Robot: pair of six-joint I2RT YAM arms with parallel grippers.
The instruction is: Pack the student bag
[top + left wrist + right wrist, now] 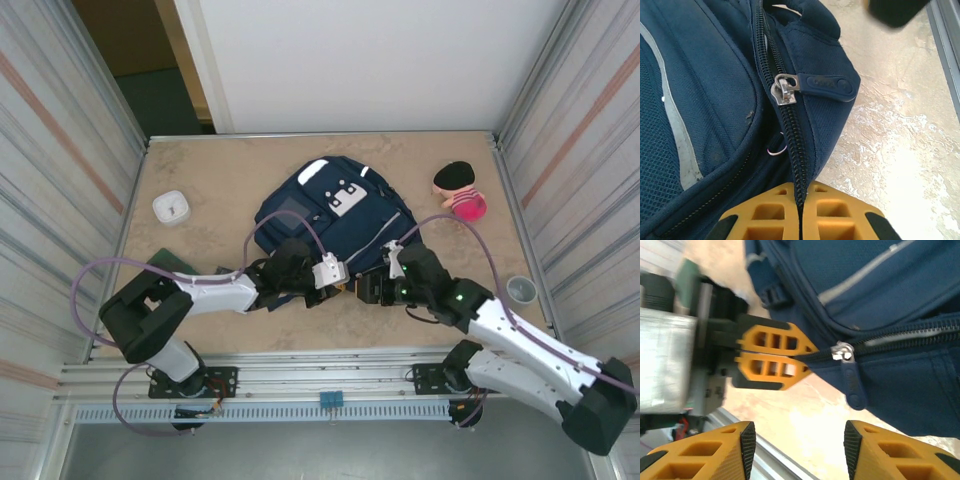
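The left jaws are pressed fully together, pinching the near edge of the student bag (705, 85) right where the zip (795, 150) runs down between the two yellow fingers (770, 215). From the right wrist the same grip shows side-on: the left arm's yellow fingers (772, 342) meet at their tips on the corner of navy fabric at the end of the zip. The right jaws stand roughly half open and hold nothing; their two yellow fingers (715, 450) sit apart at the bottom of the right wrist view, with bare table between them.

Just past the left jaws' pinch, the metal slider (783, 91) sits on the zip, and its dark blue pull tab (826, 86) lies off to the side across the fabric. In the right wrist view that slider (844, 352) is near the left fingertips, and the pull tab (852, 382) hangs from it above the gap of the right jaws, not touched by them.

The student bag (335, 215) lies flat in the middle of the table (220, 170), its near edge between the two arms. A small white container (172, 207) sits well to the left of it, a pink and black toy (460, 190) to the right, and a small grey cup (521, 290) near the right edge.
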